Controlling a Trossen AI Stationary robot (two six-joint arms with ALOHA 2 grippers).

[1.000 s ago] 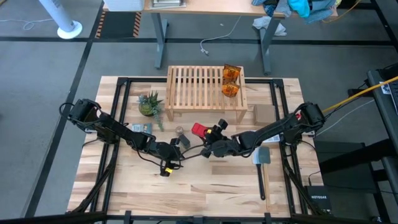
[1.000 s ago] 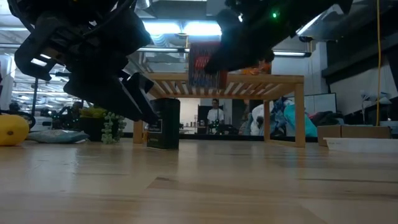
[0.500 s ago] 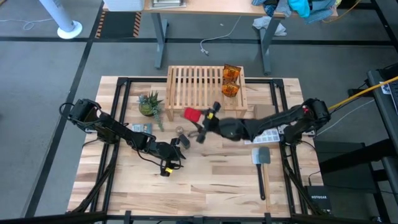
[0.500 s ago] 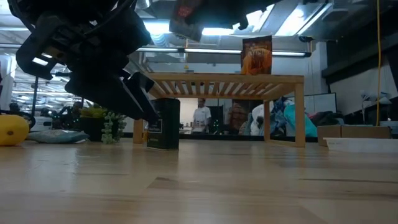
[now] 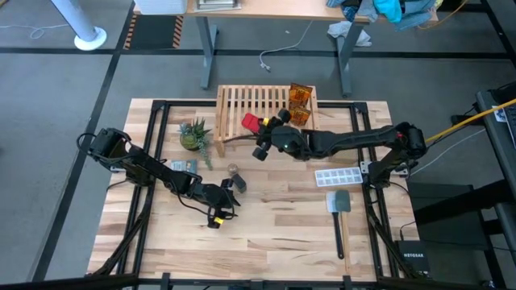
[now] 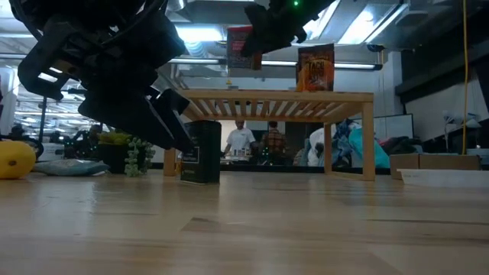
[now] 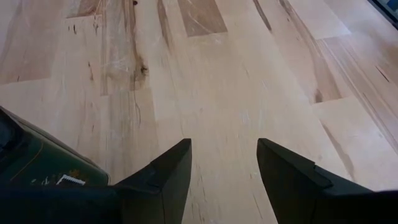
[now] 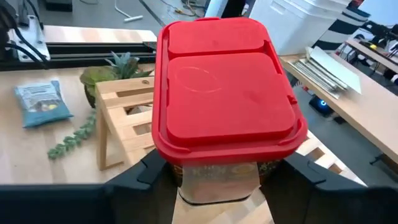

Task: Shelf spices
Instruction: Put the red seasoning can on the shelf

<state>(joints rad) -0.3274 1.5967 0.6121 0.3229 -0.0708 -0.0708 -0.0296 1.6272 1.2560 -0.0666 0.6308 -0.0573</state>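
Note:
My right gripper (image 5: 261,130) is shut on a red tin (image 5: 253,122), one of the spices, held above the left half of the light-wood shelf (image 5: 239,103). In the low view the tin (image 6: 239,46) hangs clear above the slatted top (image 6: 336,97). Two orange packets (image 5: 300,105) stand on the shelf's right end. My left gripper (image 5: 228,192) is low over the table's middle, open and holding nothing (image 7: 224,163). Beside it a dark grey box (image 6: 201,151) stands on the table. A tiny clear jar (image 5: 233,170) stands just beyond. My right gripper pinches the red tin between its two fingers (image 8: 151,172), on the two opposite sides of the body just under the red lid (image 8: 186,177). The fingers come from the table's right, slanting a little downward. The tin is lifted clear of the shelf, lid up, nearly upright.
A small green potted plant (image 5: 193,134) stands left of the shelf, with a bluish packet (image 5: 187,165) nearer. A white ice-cube tray (image 5: 339,175) and a spatula (image 5: 339,203) lie at the right. A yellow round toy (image 6: 15,160) sits at the low view's left edge.
My right gripper has risen and swung from the table's middle toward the far edge, rolling a little. It has carried the red tin from just in front of the shelf to above the shelf's left half. The tin stays pinched throughout.

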